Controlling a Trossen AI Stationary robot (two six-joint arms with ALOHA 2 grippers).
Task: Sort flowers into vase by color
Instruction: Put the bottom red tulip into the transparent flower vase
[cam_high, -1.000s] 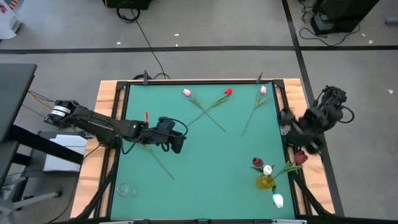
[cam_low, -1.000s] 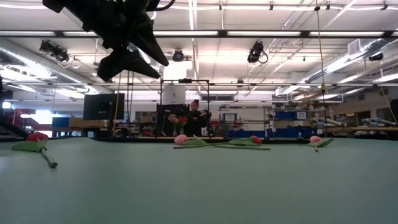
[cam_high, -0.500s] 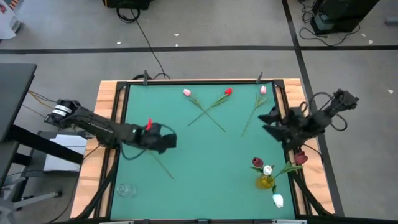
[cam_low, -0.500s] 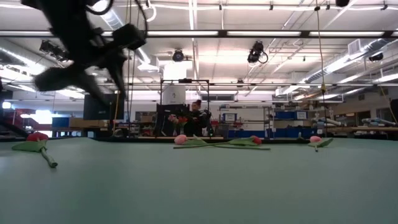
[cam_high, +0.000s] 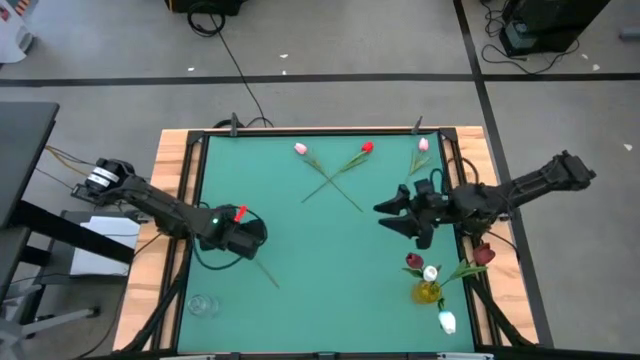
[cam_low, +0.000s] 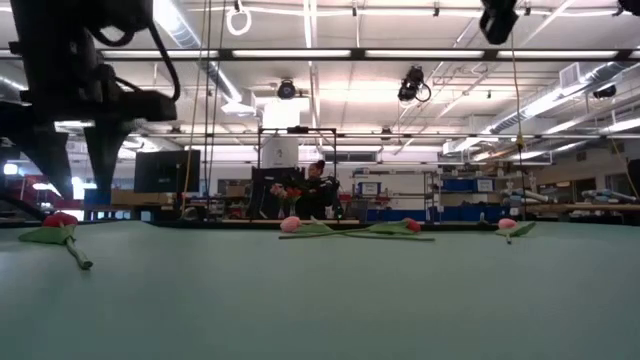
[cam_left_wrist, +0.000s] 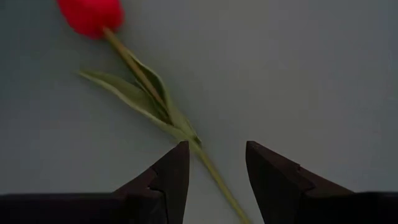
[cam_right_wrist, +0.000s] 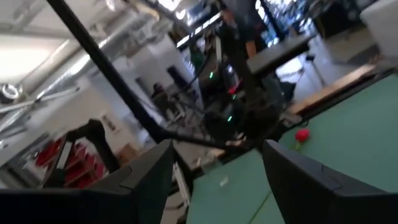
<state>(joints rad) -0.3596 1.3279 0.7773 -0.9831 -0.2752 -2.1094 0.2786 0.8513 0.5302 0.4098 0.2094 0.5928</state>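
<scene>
Because its open jaws straddle the red flower's stem (cam_left_wrist: 211, 174), the left gripper (cam_left_wrist: 216, 180) seems set to grasp, while the right gripper (cam_high: 392, 215) hovers open above the table (cam_high: 330, 270).

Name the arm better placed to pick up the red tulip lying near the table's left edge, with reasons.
Left. The left gripper hangs open right over the red tulip, its stem between the fingers. The right gripper is across the table.
</scene>
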